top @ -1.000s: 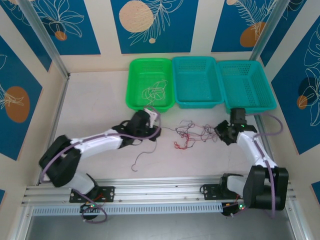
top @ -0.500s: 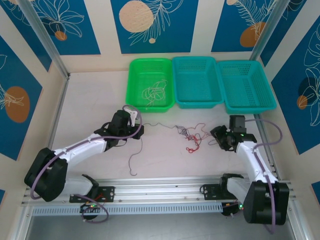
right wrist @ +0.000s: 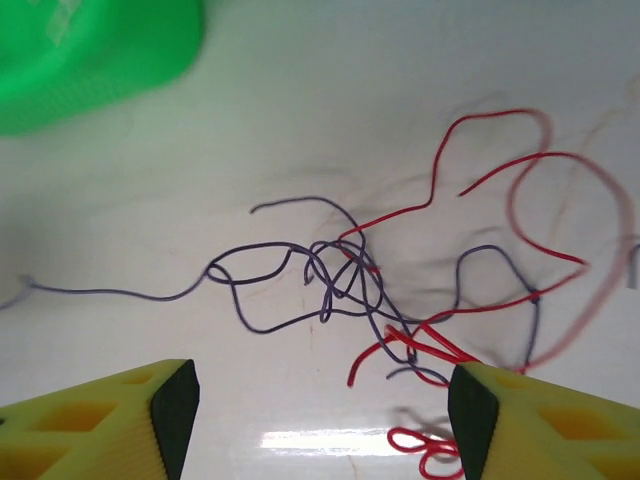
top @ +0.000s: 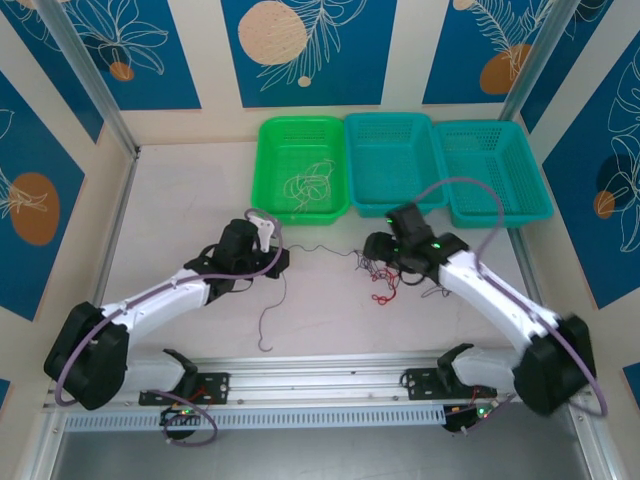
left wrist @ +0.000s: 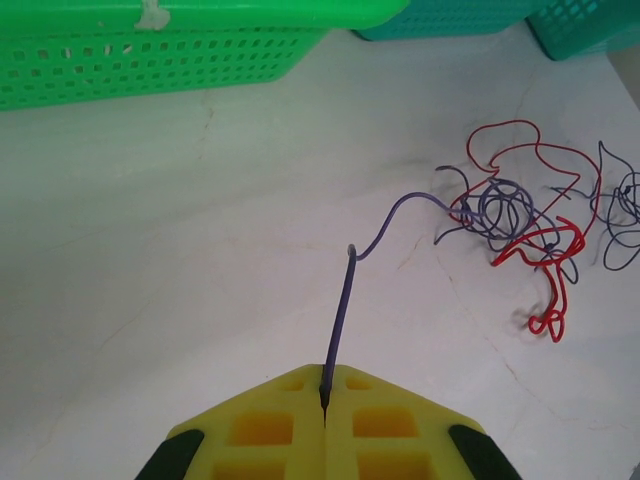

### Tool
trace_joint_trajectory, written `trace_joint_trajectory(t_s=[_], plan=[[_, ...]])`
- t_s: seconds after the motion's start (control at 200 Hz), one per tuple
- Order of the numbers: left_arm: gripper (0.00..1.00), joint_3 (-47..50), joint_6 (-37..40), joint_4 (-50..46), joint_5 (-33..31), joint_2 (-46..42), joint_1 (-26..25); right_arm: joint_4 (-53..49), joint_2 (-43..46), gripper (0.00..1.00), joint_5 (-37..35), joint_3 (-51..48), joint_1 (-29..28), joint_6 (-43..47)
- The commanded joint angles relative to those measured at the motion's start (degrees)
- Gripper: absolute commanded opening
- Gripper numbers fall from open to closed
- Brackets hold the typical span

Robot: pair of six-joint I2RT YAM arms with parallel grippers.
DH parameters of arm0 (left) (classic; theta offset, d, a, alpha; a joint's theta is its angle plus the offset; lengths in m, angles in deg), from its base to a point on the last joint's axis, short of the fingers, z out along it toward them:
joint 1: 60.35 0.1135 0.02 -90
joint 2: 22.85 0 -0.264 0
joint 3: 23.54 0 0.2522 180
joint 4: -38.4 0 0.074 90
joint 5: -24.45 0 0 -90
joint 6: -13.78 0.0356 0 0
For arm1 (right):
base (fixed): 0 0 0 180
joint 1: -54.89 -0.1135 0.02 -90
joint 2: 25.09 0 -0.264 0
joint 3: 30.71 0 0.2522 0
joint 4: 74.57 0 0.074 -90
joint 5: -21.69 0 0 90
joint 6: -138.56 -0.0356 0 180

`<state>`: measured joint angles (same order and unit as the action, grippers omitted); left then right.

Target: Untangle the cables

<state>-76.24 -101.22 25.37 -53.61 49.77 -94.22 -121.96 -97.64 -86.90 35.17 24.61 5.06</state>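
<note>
Purple wire [left wrist: 343, 310] stays pinched in the left fingers [left wrist: 270, 425] — the right fingers [right wrist: 100, 420], spread wide, have swung over the cables [top: 380, 272].

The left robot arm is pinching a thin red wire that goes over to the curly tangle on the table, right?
The wire pinched in the left arm's fingers is a thin dark purple wire, not red. The left wrist view shows it running to the curly tangle of red and purple wires on the white table.
</note>
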Motion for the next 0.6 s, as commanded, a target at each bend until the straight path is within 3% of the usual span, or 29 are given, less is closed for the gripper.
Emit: trace_joint_trajectory(t_s=[0.0,0.195,0.28,0.37,0.42,0.595], plan=[[0.00,-0.37,0.37,-2.26,-2.09,-2.43,-0.27,-2.49,-9.51,0.65,-5.31,2.90,-2.55,1.15],[0.00,0.41,-0.80,-5.91,-7.23,-6.64,-0.23,-2.28,-22.71,0.59,-9.29,6.68,-3.32,0.76],[0.00,1.23,-1.80,-7.94,-12.04,-9.30,-0.14,-1.85,-24.01,0.39,-7.16,5.87,0.99,-1.33],[0.00,1.15,-5.84,-14.23,-22.90,-12.62,0.49,1.58,-21.31,0.13,-4.26,2.12,6.15,-2.22],[0.00,1.43,-7.72,-17.05,-27.24,-14.66,1.30,2.03,-19.69,0.06,-3.53,0.36,8.93,-2.95],[0.00,3.97,-10.84,-20.37,-33.60,-21.51,5.13,2.78,-13.60,0.04,-1.00,-5.86,18.21,-5.51]])
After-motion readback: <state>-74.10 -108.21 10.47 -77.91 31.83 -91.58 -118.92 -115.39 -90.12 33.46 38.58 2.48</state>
